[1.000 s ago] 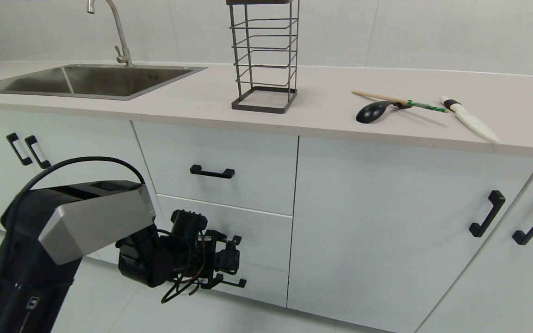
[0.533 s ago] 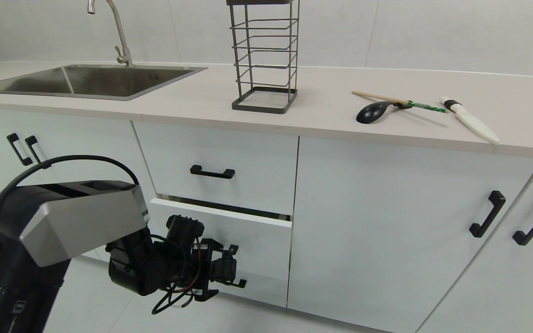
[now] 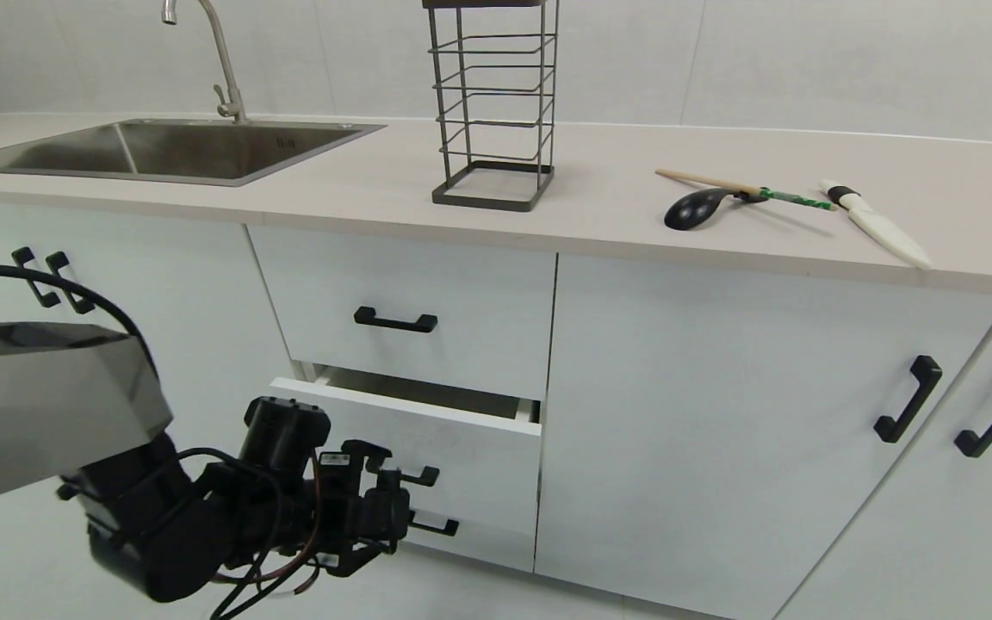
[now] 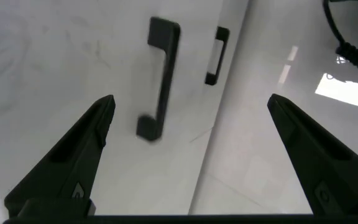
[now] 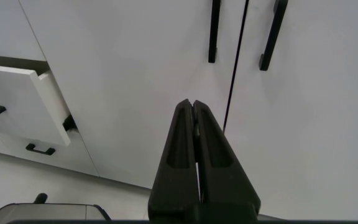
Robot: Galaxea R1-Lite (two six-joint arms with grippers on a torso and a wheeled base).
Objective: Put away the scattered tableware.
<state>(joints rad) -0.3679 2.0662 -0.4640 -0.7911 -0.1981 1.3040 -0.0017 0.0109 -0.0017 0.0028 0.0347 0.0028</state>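
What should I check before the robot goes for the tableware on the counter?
1. Drawer open wide enough: not ok, likely; just a narrow gap.
2. Left gripper off the handle: ok, open, handle ahead of it.
3. Right gripper ready to grasp: not ok, shut.
4. Spoon, chopstick and knife lying free on the countertop: ok.
5. Room inside the drawer: cannot tell.

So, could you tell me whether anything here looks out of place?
Yes: a black spoon, chopsticks and a white knife lie loose on the counter's right part, the knife's tip close to the front edge. One drawer below stands partly pulled out, the open left hand at its front.
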